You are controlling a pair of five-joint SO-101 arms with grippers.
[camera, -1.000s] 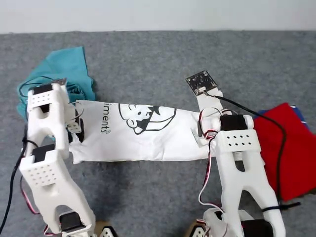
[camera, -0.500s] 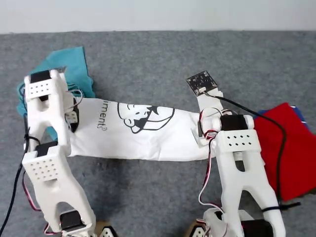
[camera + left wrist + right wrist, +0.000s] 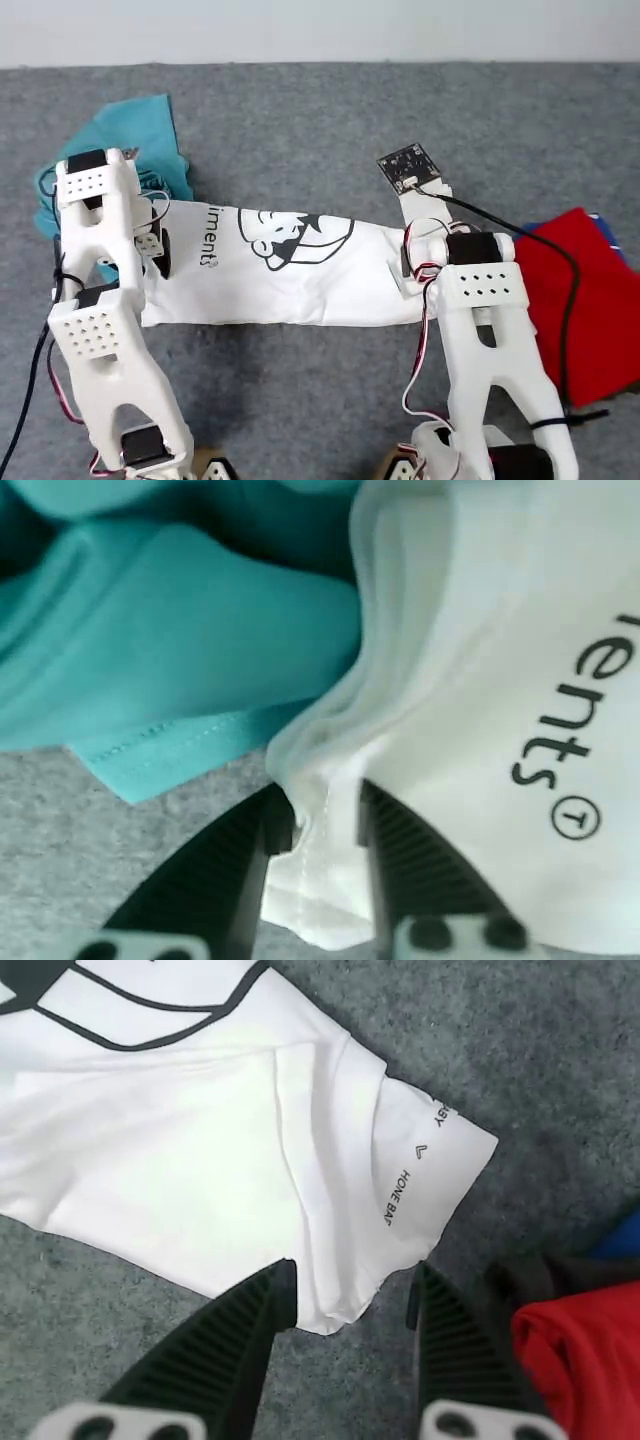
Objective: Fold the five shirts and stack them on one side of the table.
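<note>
my left hand (image 3: 315,820) is opening around a bunched edge of the white shirt (image 3: 290,270), right beside the teal shirt (image 3: 140,135), so that end can't slip when i pull. my right hand (image 3: 348,1295) stands open, fingers straddling the opposite corner with nothing gripped yet. the white shirt lies as a long band across the grey worktop (image 3: 300,120) between both arms, ready, i judge, for folding. the red shirt (image 3: 585,300) waits beyond my right arm.

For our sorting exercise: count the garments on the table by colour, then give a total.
Teal shirt: 1
White shirt: 1
Red shirt: 1
Blue garment, just an edge beside the red: 1
Black garment, just an edge between the red and the blue: 1
Total: 5
</note>
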